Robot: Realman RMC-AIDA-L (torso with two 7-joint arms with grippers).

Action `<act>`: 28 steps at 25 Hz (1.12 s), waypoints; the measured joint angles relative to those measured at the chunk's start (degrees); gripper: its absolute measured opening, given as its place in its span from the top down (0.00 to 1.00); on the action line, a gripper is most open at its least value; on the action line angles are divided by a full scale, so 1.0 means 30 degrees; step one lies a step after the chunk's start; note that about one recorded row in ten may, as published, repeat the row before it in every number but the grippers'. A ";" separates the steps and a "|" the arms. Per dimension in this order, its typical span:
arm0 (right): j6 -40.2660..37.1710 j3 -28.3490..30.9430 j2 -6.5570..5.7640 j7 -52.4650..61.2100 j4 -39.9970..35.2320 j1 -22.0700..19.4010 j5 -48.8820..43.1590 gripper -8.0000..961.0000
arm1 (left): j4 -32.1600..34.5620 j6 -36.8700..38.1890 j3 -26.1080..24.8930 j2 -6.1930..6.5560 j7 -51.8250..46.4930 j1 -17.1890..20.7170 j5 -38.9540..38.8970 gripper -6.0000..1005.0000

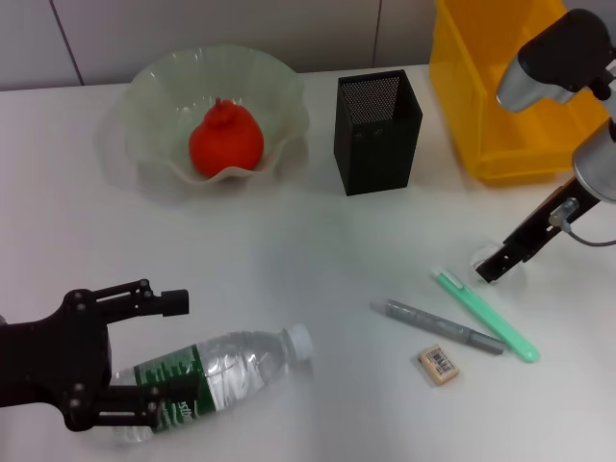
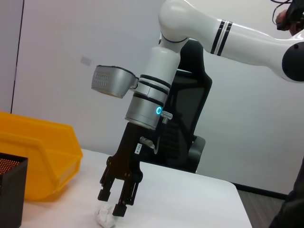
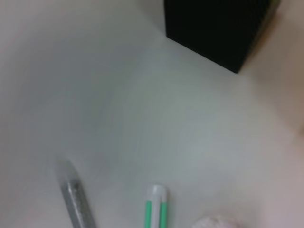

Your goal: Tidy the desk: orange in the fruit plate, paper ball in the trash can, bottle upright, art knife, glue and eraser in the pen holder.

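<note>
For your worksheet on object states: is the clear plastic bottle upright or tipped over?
Tipped over: the clear plastic bottle lies on its side on the white table.

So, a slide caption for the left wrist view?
Right gripper poised over crumpled white paper ball, yellow plastic bin behind.

I note the orange (image 1: 225, 140) as red-orange against the translucent pale-green bowl (image 1: 154, 91). The pen holder (image 1: 376, 132) is black mesh. The bin (image 1: 500, 144) is bright yellow. The bottle (image 1: 217, 371) is clear, with a dark green label bearing white print and a white cap. I record 2 pens: 1 mint green and white (image 1: 486, 316), 1 grey (image 1: 438, 327). The eraser (image 1: 438, 365) is beige-tan with a white barcode label. The paper wad (image 2: 105, 217) is white. The left gripper (image 1: 144, 356) is black. The right gripper (image 2: 115, 201) is black below a white and silver arm with 2 black bands and a cyan ring light. The table (image 1: 289, 250) is white.
</note>
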 joint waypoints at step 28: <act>-0.1040 -0.0323 -0.0016 -0.0147 -0.1888 -0.0191 -0.0026 0.53 | -0.0161 -0.0273 0.0000 -0.0051 0.0001 -0.0054 -0.0004 0.16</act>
